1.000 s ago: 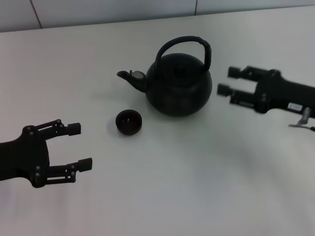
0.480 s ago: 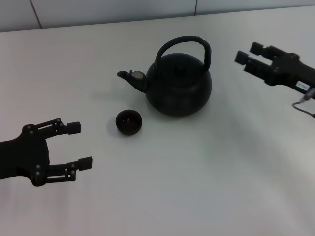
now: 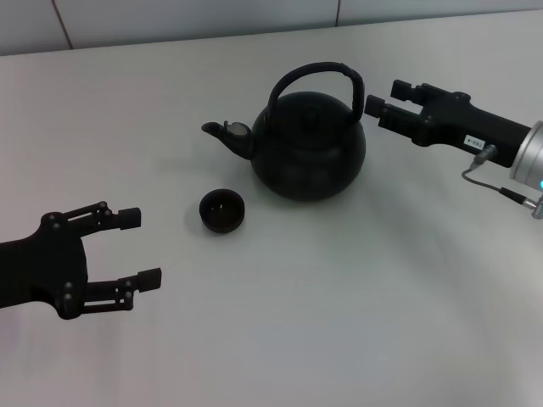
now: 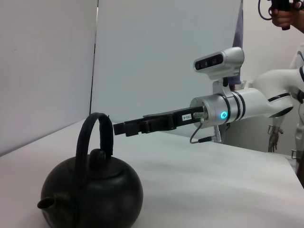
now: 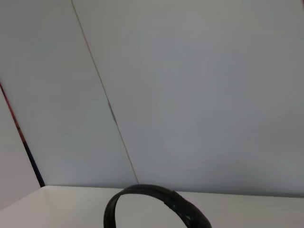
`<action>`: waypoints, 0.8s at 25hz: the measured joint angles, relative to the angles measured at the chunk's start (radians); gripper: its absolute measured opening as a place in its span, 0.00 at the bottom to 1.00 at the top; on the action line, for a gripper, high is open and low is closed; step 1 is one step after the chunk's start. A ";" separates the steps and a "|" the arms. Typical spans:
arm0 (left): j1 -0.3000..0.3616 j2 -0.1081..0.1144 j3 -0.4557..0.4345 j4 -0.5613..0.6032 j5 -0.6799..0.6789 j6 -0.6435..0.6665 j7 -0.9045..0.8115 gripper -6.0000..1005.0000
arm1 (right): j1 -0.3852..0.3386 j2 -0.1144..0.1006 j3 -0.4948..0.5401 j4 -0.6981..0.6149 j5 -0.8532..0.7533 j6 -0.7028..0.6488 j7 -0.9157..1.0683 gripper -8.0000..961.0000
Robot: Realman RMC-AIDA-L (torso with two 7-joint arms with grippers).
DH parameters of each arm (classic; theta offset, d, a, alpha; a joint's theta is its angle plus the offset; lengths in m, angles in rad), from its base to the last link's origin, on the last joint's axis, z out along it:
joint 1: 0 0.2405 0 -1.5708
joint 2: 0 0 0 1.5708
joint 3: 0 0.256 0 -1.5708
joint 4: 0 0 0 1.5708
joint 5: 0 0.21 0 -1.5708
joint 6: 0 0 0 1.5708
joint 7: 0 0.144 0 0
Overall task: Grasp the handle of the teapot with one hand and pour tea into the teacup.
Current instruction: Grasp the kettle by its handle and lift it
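- I see my right claw (image 3: 384,99) up at the height of the handle (image 3: 316,75), its two black fingers (image 3: 405,88) part open and holding nothing, the tips just beside the right end of the hoop without touching it.
- Compared with half a second ago, that claw has swung in from near the right edge toward the teapot (image 3: 309,144), and its silver cuff (image 3: 532,158) now shows in the head view.
- From my left wrist view the same claw (image 4: 119,128) reaches level across to the handle (image 4: 95,134), a small white label on its side.
- The handle is a thick black arch with a wrapped look, standing upright over the small lid.
- The teapot is round, matte black, with a short curved spout pointing to my left; it sits on the plain white table (image 3: 339,305) where it sat before.
- The teacup (image 3: 221,210), a tiny low black bowl, stands just in front of the spout, apart from the pot.
- My left claw (image 3: 138,248) rests low near the left edge, fingers wide apart, unchanged from earlier.
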 joint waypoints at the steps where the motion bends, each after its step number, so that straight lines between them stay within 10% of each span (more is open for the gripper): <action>1: 0.000 0.000 0.000 0.000 0.000 -0.001 0.000 0.85 | 0.011 0.000 0.000 0.009 0.000 0.007 0.000 0.68; 20: -0.010 -0.006 0.000 0.000 0.007 -0.018 0.007 0.85 | 0.067 -0.001 -0.052 0.044 0.003 0.099 0.000 0.68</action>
